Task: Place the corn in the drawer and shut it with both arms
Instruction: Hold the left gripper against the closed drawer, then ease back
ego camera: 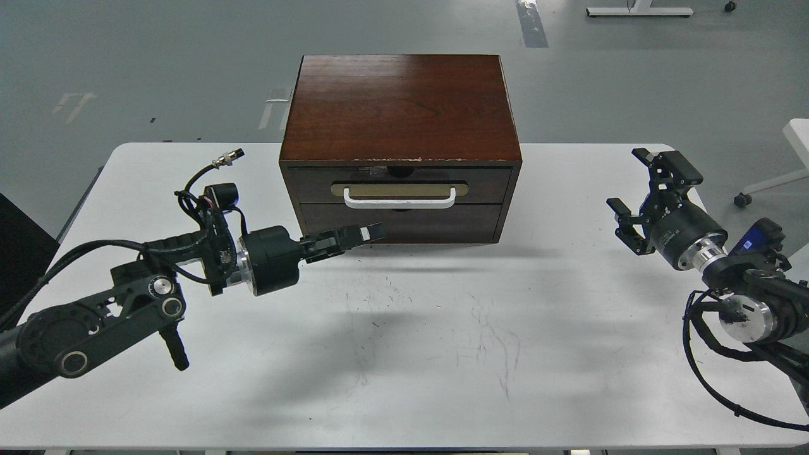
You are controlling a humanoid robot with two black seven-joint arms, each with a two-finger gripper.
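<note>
The drawer (pixel 310 184) is the upper front of the dark brown cabinet (pixel 401 107), with a white bar handle (pixel 399 201) on a tan plate. It sits flush and closed. The corn is out of view. My left gripper (pixel 371 232) hovers in front of the cabinet, near the handle's left end, with its fingers partly apart and holding nothing. My right gripper (pixel 632 180) is open and empty at the table's right side, well apart from the cabinet.
The white table (pixel 417 341) has scuff marks in the middle. The plain lower panel (pixel 442 226) sits under the drawer. A loose cable plug (pixel 227 157) sticks up from my left wrist. Grey floor lies beyond the table.
</note>
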